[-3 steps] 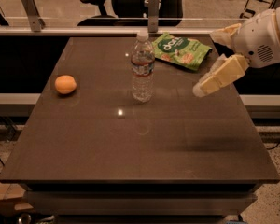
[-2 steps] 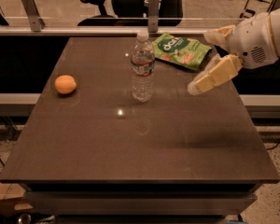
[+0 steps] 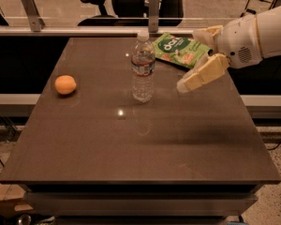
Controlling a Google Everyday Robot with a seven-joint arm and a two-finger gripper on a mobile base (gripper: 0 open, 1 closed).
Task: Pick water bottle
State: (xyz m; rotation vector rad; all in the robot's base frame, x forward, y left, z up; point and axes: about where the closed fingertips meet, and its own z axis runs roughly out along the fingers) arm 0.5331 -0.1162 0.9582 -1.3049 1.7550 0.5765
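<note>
The water bottle (image 3: 143, 68) stands upright on the dark table (image 3: 140, 139), a little behind its middle. It is clear and ribbed, with a white cap and a label band with a red stripe. My gripper (image 3: 189, 60) hangs above the table to the right of the bottle, apart from it by a short gap. It is open and empty. One cream finger (image 3: 201, 74) points down-left toward the bottle, and the other shows higher up by the white wrist (image 3: 246, 36).
A green snack bag (image 3: 178, 50) lies at the back of the table, right of the bottle and partly behind my gripper. An orange (image 3: 65, 84) sits near the left edge. A rail and office chairs stand behind the table.
My gripper has moved left across the table, closer to the water bottle. The bottle, the orange and the bag have not moved.
</note>
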